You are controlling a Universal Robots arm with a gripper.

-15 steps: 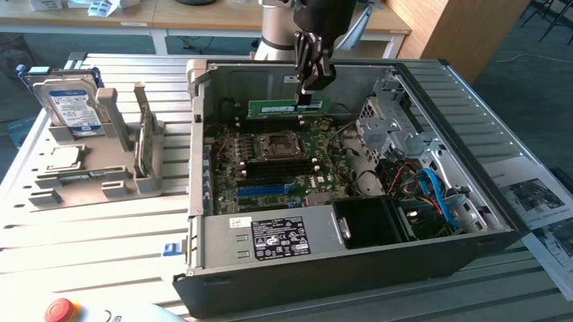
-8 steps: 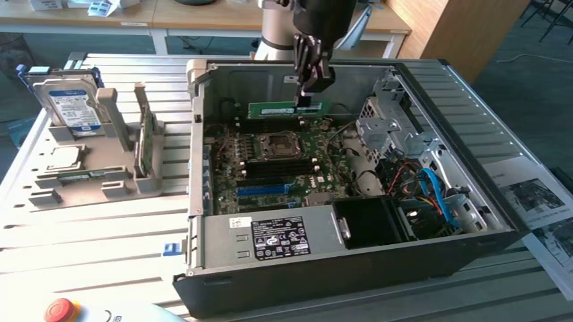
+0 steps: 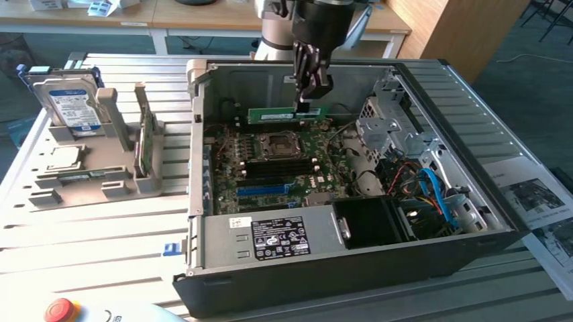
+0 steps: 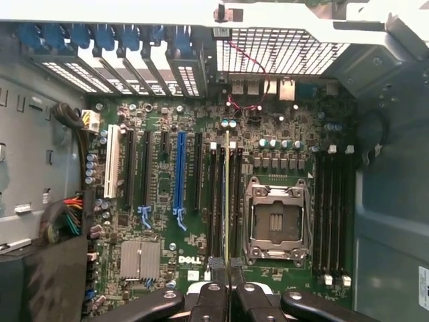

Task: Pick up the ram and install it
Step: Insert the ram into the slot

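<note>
The ram [image 3: 284, 115] is a narrow green stick held level inside the open computer case [image 3: 358, 268], above the far side of the green motherboard [image 3: 296, 168]. My gripper [image 3: 306, 107] reaches down from above and is shut on the stick's right part. In the wrist view the ram [image 4: 226, 194] appears edge-on as a thin line running between my fingertips [image 4: 216, 268]. It lines up over the black memory slots [image 4: 216, 201] beside the open CPU socket [image 4: 276, 218]. Whether it touches a slot I cannot tell.
A grey fixture [image 3: 90, 178] at the exterior view's left holds a hard drive [image 3: 67, 100], an upright green board [image 3: 143, 137] and a small square chip [image 3: 63, 157]. The case walls, drive cage [image 3: 394, 127] and cables [image 3: 430, 194] surround the motherboard. A red button [image 3: 60, 310] sits at the front.
</note>
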